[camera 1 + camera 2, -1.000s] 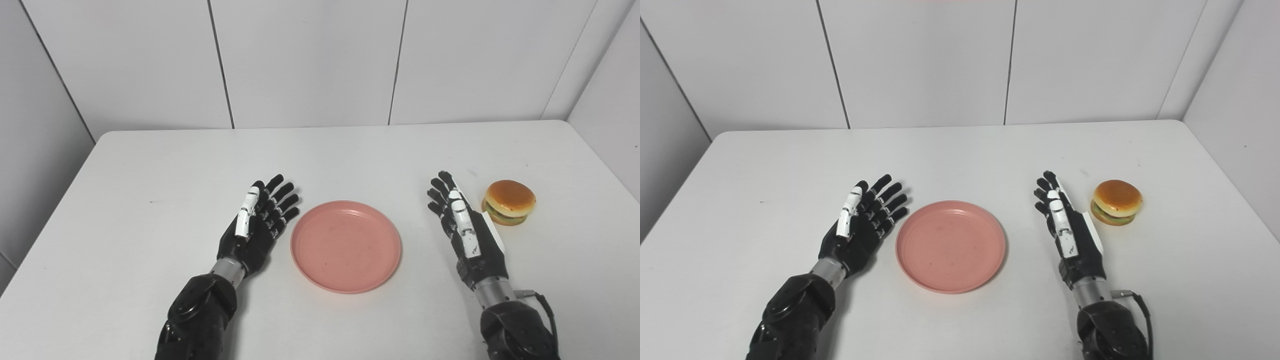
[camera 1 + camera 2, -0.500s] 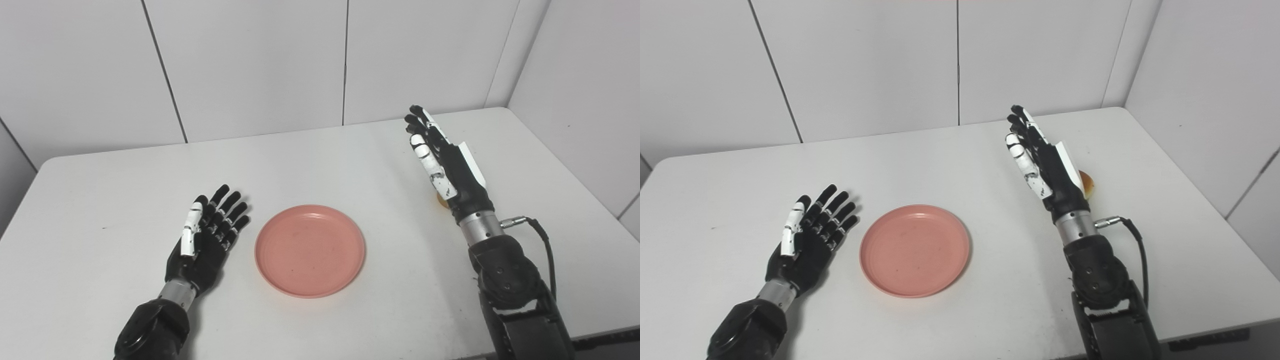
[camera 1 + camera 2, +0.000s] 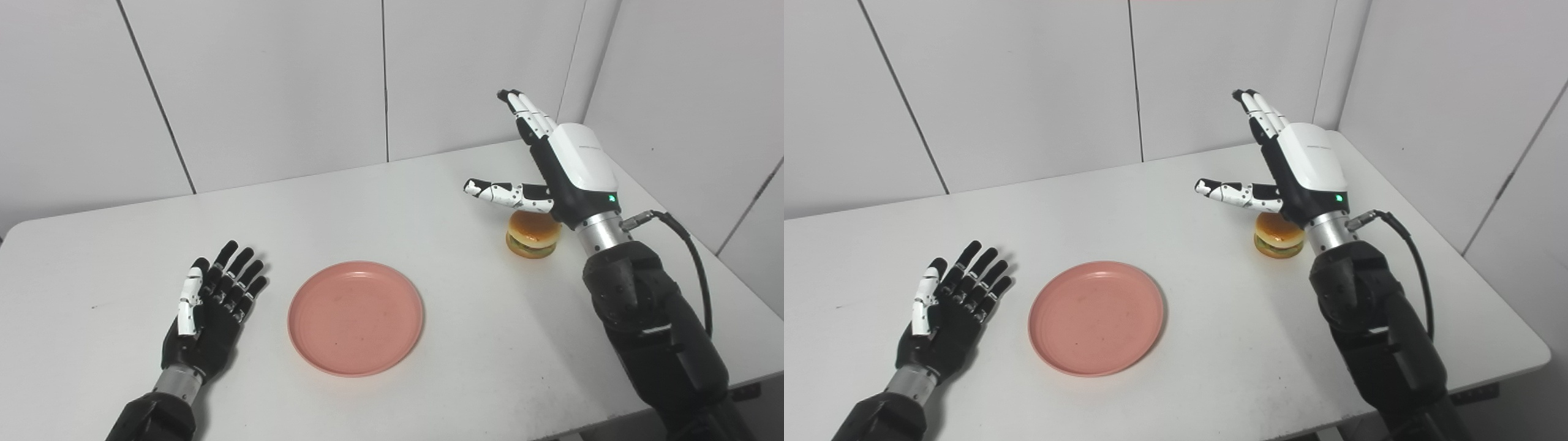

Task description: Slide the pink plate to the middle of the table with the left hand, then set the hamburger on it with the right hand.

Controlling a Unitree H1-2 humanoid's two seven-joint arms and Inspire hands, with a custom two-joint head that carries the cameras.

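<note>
The pink plate [image 3: 356, 317] lies flat near the middle of the white table [image 3: 380, 202], with nothing on it. My left hand [image 3: 211, 309] rests on the table just left of the plate, palm up, fingers spread and open, not touching the rim. The hamburger [image 3: 533, 233] sits on the table at the right, slightly hidden behind my right thumb. My right hand [image 3: 560, 162] hovers above the hamburger, open, fingers pointing up and away and thumb stretched out to the left; it holds nothing.
White wall panels stand behind the table and along its right side [image 3: 686, 92]. The table's right edge [image 3: 750, 288] and near-right corner [image 3: 1540, 352] are close to my right arm. A black cable [image 3: 692, 257] loops from the right wrist.
My right hand has risen and turned over above the hamburger, thumb swung out to the left. The camera has shifted to the right. The left hand and plate have stayed put on the table.
</note>
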